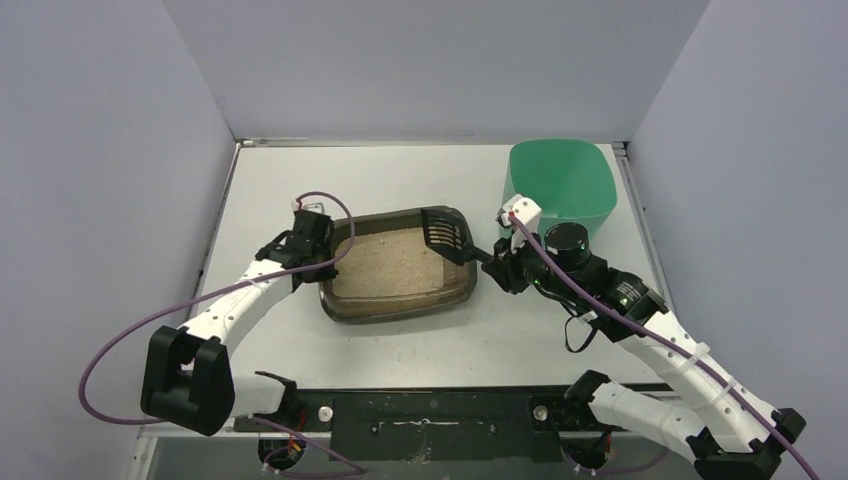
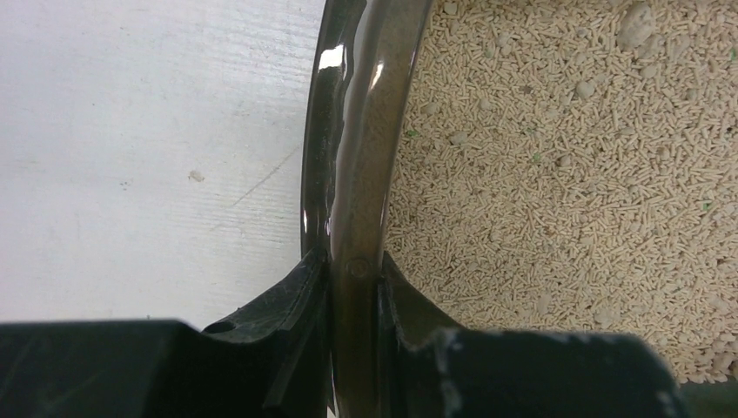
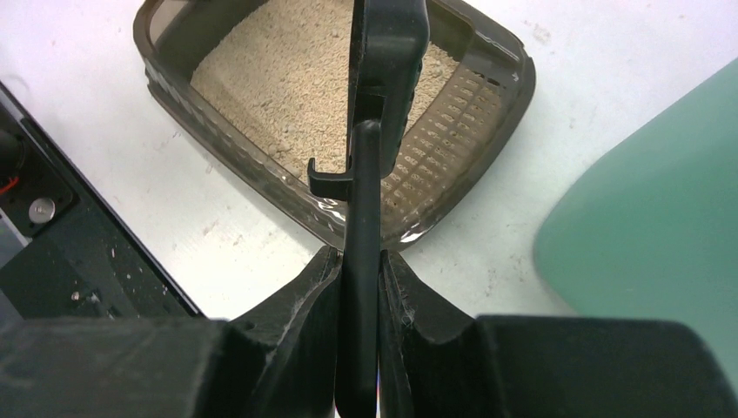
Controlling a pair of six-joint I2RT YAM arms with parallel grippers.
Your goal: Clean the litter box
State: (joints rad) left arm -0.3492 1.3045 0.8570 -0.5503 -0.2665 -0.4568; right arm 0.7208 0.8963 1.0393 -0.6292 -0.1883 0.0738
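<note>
The left gripper [image 2: 352,272] is clamped on the left rim of the single litter box [image 1: 398,308], with one finger outside it and one over the beige litter [image 2: 566,174]. The right gripper [image 3: 358,261] pinches the handle of one black slotted scoop [image 1: 447,232], whose head hangs over the box's far right corner. The box sits mid-table [image 1: 400,170], and one mint-green bin [image 1: 560,180] stands just beyond its right end.

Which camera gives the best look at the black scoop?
The top external view: the scoop shows its slotted head whole, over the right end of the litter box. The right wrist view sees it edge-on, its handle clamped in the right gripper. The left wrist view misses it.
</note>
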